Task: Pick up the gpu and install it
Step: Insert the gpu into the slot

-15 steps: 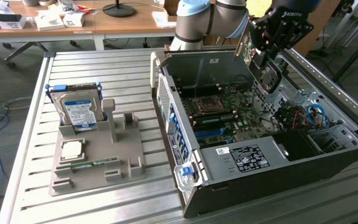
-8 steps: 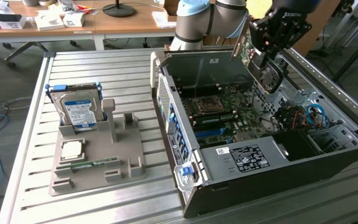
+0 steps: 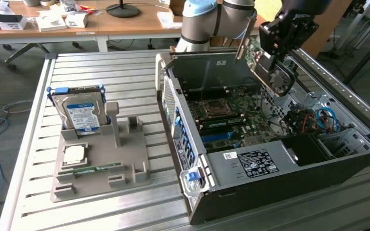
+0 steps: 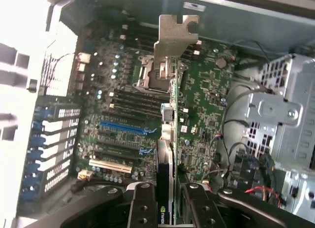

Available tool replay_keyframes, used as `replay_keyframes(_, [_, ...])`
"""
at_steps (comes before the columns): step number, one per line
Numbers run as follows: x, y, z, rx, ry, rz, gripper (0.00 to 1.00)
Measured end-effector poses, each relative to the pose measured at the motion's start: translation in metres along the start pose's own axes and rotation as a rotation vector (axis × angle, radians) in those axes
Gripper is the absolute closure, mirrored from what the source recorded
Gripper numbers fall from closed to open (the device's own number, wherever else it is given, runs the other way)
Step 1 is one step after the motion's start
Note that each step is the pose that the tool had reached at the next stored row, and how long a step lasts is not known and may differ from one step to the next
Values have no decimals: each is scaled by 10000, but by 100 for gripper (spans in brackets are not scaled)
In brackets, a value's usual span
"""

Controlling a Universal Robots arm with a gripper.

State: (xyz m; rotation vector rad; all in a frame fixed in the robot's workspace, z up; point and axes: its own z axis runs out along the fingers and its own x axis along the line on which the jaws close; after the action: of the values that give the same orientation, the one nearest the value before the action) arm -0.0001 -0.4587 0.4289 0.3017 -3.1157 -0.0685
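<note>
Room above the motherboard [image 3: 233, 115] in the open case [image 3: 249, 163] is taken only by the gpu [image 3: 280, 79] clamped in the gripper [image 4: 167, 193]. The side at the exterior view's right is crowded by cables [image 3: 325, 118].

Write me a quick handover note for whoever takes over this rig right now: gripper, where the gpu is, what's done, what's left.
Gripper: shut on the gpu, which it holds on edge.
Position: the card hangs over the open computer case, above the motherboard, and appears clear of it.
Done: the gpu is picked up and is over the case.
Left: it is not yet seated; the blue expansion slot is bare.
Elsewhere: the hard drive stands in the grey holder at the exterior view's left.
</note>
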Motion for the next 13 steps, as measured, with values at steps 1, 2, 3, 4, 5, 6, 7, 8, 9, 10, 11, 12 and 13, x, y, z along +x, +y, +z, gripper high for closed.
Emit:
replay_keyframes(1, [0, 0, 2, 1, 9, -179, 74])
replay_keyframes(2, [0, 0, 4, 2, 18, -360, 74])
replay_keyframes(3, [0, 0, 7, 3, 27, -538, 74])
replay_keyframes(4, [0, -1, 9, 5, 35, -719, 74])
replay_keyframes(5, [0, -1, 12, 6, 44, -898, 74])
replay_keyframes(6, [0, -1, 14, 7, 52, -1088, 74])
replay_keyframes(7, [0, -1, 17, 8, 61, -1274, 74])
replay_keyframes(8, [0, -1, 20, 9, 68, -1453, 74])
replay_keyframes(9, [0, -1, 23, 10, 77, -1634, 74])
replay_keyframes(10, [0, -1, 25, 12, 85, -1807, 74])
replay_keyframes(11, [0, -1, 28, 13, 92, -1987, 74])
replay_keyframes(12, [0, -1, 31, 14, 101, -2183, 74])
replay_keyframes(13, [0, -2, 34, 15, 109, -2362, 74])
